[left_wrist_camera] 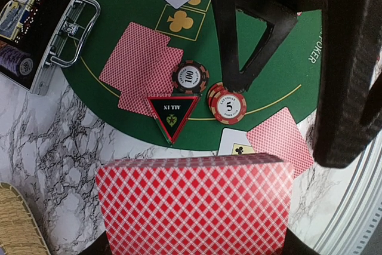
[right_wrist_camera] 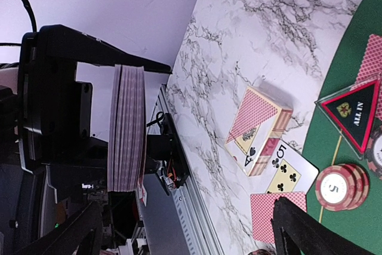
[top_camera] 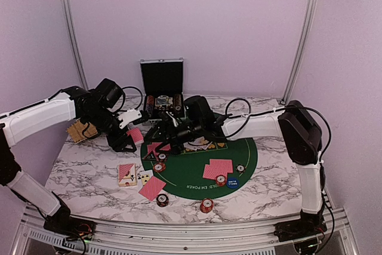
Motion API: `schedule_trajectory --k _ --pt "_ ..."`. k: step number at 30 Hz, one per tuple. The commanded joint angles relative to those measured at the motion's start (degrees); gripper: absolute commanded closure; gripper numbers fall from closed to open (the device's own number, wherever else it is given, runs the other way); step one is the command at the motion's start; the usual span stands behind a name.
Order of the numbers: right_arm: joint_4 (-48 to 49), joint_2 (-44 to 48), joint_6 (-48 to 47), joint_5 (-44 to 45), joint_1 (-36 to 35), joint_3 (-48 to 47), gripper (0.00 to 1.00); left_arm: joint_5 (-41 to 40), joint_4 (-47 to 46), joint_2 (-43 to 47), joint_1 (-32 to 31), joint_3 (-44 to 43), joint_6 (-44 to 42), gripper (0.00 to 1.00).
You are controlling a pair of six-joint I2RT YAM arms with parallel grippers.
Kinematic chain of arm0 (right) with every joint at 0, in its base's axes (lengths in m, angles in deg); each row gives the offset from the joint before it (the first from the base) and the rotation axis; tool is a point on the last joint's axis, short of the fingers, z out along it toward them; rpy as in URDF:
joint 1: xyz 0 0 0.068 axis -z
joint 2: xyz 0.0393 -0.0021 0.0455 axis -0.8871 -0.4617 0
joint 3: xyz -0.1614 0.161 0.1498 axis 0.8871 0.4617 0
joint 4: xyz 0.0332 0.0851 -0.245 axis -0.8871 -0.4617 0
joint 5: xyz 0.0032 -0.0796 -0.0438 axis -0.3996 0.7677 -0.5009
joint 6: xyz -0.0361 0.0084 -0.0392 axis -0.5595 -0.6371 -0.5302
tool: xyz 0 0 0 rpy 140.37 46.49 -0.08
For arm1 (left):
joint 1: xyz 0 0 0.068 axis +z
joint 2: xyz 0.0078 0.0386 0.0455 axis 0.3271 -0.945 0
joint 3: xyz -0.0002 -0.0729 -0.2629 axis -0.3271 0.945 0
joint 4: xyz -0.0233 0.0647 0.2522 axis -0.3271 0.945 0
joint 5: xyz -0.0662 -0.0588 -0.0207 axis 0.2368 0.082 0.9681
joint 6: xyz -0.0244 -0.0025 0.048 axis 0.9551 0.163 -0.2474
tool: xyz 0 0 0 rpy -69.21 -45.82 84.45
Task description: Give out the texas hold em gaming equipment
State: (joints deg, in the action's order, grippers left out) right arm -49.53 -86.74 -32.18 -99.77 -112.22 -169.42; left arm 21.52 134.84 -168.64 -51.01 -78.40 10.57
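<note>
My left gripper (top_camera: 129, 139) is shut on a deck of red-backed playing cards (left_wrist_camera: 194, 204), held on edge above the table's left part. My right gripper (right_wrist_camera: 185, 237) is open and empty; it faces the deck (right_wrist_camera: 126, 126) edge-on, a short way off. Beneath them a black triangular "ALL IN" marker (left_wrist_camera: 172, 111), a 100 chip (left_wrist_camera: 191, 77) and a small stack of 5 chips (left_wrist_camera: 228, 106) lie on the green mat (top_camera: 197, 177). Red-backed cards (left_wrist_camera: 140, 67) lie next to them. Another red-backed pair (top_camera: 218, 168) and a blue disc (top_camera: 232, 182) sit on the mat's right.
The open black case (top_camera: 161, 88) stands behind the mat, the woven tray (top_camera: 77, 131) at the far left. A card box (right_wrist_camera: 258, 128), a face-up five of clubs (right_wrist_camera: 289, 174) and a red-backed card (top_camera: 152, 187) lie left of the mat. Two chip stacks (top_camera: 206, 205) sit near the front edge.
</note>
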Motion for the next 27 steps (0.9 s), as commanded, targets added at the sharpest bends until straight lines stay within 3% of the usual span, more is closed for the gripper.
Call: schedule_trajectory --k 1,19,27 --pt "8.3 -2.5 6.1 -3.3 -1.0 -2.5 0.03 0.4 1.0 0.5 0.3 -1.2 0.1 1.0" --pt "12.9 -5.0 10.8 -5.2 -1.8 -4.5 0.05 0.2 1.0 0.5 0.3 -0.6 0.0 1.0" --pt "12.0 -8.7 11.7 -5.4 -2.4 -10.1 0.07 0.4 1.0 0.6 0.3 -0.7 0.2 1.0"
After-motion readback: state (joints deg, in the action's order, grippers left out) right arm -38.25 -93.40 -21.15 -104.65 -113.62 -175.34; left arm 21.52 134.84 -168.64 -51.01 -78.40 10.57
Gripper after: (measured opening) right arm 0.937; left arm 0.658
